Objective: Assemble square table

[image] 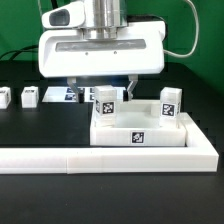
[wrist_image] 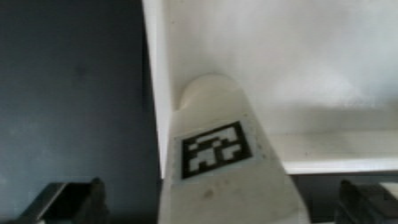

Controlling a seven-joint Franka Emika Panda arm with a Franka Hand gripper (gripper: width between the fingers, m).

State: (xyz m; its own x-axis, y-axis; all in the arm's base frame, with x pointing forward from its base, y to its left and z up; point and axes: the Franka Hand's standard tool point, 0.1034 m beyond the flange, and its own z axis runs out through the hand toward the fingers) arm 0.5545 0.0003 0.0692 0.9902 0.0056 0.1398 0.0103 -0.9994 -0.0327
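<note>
Against the rail [image: 60, 158], white square table [image: 115, 136], tagged leg [wrist_image: 217, 150] upright, tool [image: 104, 92] spread astride it.

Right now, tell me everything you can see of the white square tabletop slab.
The white plastic square tabletop slab lies flat on the black table, seemingly against the long white L-shaped rail. A black-and-white tag shows on its near side. Two small white tagged leg blocks stand upright at its front corners, one between the open fingers, one toward the exterior view's right. No sockets visible.
</note>
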